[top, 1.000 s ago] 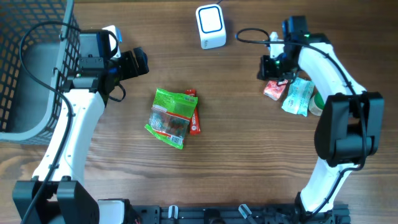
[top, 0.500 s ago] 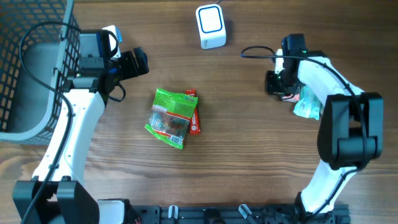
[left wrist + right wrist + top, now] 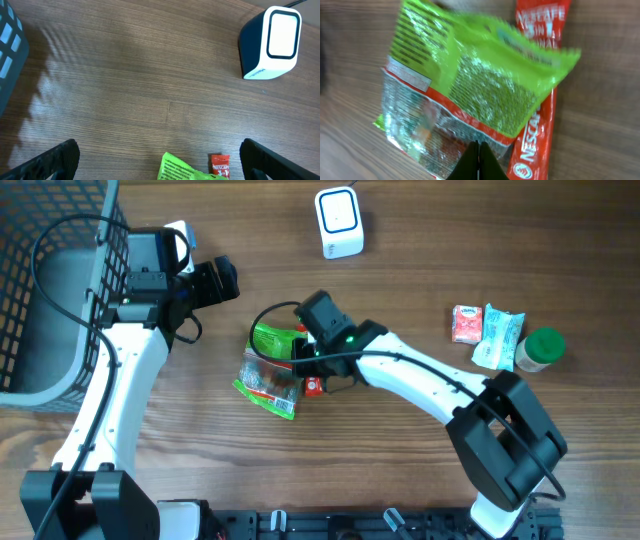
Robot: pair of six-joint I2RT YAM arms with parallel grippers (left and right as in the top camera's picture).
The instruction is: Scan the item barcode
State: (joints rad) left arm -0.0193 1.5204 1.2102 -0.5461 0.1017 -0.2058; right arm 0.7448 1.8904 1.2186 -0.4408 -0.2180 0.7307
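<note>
A green snack packet point(image 3: 262, 375) lies mid-table, partly on a red Nescafe stick point(image 3: 313, 386). My right gripper point(image 3: 302, 364) reaches in from the right and sits just over the packet's right side. In the right wrist view the right gripper point(image 3: 479, 152) is shut, its tips pressed together with nothing between them, above the packet point(image 3: 470, 75) and beside the stick point(image 3: 540, 135). The white and dark-blue scanner point(image 3: 338, 222) stands at the back. My left gripper point(image 3: 216, 281) hangs open left of the scanner point(image 3: 272, 42), over bare wood; the packet's top edge point(image 3: 182, 170) shows between its fingers.
A dark wire basket point(image 3: 60, 280) fills the far left. At the right lie a pink-red sachet point(image 3: 465, 323), a pale green-white packet point(image 3: 498, 335) and a green-lidded jar point(image 3: 543, 345).
My right arm swung from the items at the right across to the green packet in the middle, and its jaws closed. The left arm has not moved.
</note>
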